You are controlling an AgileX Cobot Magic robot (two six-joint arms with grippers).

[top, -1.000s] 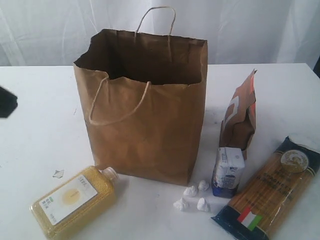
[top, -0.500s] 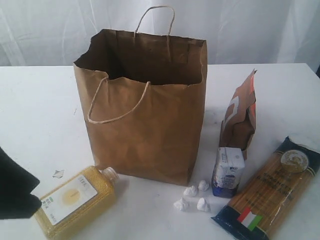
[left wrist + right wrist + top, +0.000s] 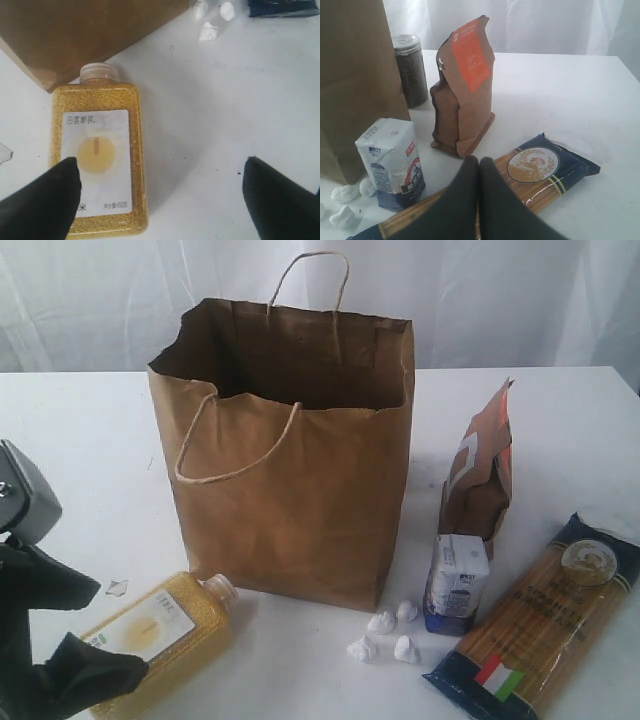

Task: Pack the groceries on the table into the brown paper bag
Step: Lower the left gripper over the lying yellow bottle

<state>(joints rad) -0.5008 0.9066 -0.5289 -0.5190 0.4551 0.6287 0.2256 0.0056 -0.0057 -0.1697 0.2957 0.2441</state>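
Observation:
The brown paper bag (image 3: 290,450) stands open and upright in the middle of the table (image 3: 80,440). The yellow-grain bottle (image 3: 150,640) (image 3: 97,155) lies on its side in front of the bag's left corner. My left gripper (image 3: 122,632) (image 3: 160,165) hovers over it, open wide; one finger overlaps the label and the other is over bare table. The brown-orange pouch (image 3: 480,475) (image 3: 465,85), the white-blue carton (image 3: 457,580) (image 3: 392,160) and the spaghetti packet (image 3: 540,620) (image 3: 535,167) sit right of the bag. A clear jar (image 3: 410,70) stands behind the bag. My right gripper (image 3: 479,161) is shut and empty, short of the spaghetti.
Several small white crumpled lumps (image 3: 385,635) (image 3: 210,22) lie in front of the bag's right corner. A small paper scrap (image 3: 117,587) (image 3: 4,152) lies left of the bottle. A white curtain hangs behind the table.
My left gripper has come in from the left edge to the front left, over the bottle, and its fingers have spread from shut to open. Nothing else has moved.

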